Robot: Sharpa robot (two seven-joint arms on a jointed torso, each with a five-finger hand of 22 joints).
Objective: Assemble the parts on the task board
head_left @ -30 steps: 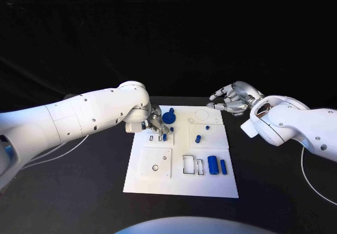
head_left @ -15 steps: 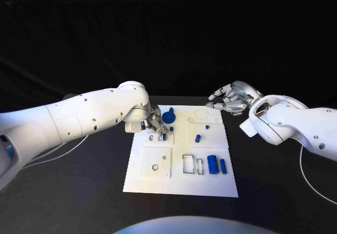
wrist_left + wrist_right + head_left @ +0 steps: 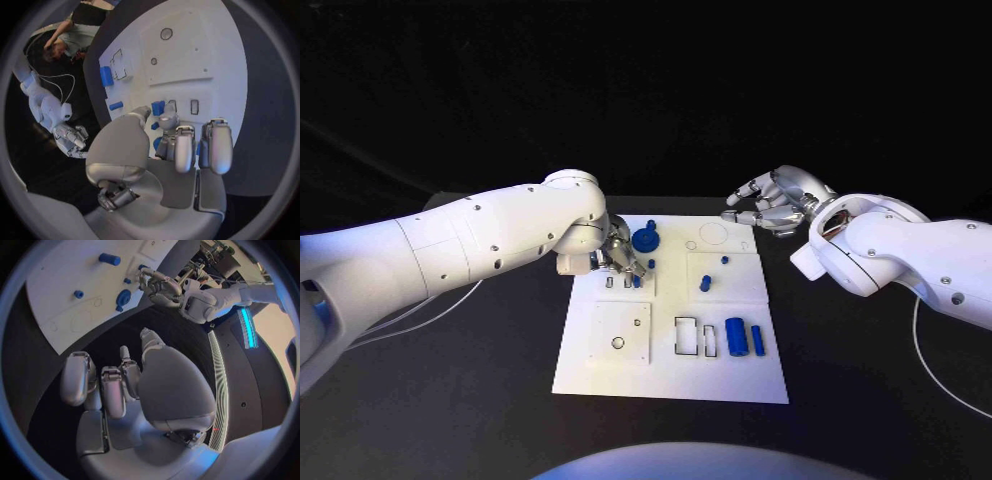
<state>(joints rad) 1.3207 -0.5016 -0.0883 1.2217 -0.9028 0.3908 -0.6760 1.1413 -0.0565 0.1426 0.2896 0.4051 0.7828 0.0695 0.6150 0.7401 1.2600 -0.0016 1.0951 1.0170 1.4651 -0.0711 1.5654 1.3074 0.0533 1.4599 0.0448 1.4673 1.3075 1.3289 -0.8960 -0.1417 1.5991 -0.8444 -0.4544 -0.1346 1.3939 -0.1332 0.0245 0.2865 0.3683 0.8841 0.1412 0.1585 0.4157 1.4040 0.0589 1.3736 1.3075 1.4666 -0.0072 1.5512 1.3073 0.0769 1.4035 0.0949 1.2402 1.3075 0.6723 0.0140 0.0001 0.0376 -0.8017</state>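
The left hand [image 3: 615,255] seems to press a small blue part [image 3: 158,108], grasped at its fingers, into the task board [image 3: 733,385], needing careful alignment, while the right hand [image 3: 769,207] waits clenched and empty.

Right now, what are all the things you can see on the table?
Flat white task board: one, white, middle of the black table.
Black table: one, black, under the board.
Round blue knob-shaped part: one, blue, far left of the board.
Short blue cylinder part: one, blue, near right of the board.
Thin blue bar part: one, blue, beside the cylinder.
Small blue block part: one, blue, board's middle.
Left robot hand: silver, over the board's far left, by a small blue part.
Right robot hand: silver, fingers curled, beyond the board's far right corner.
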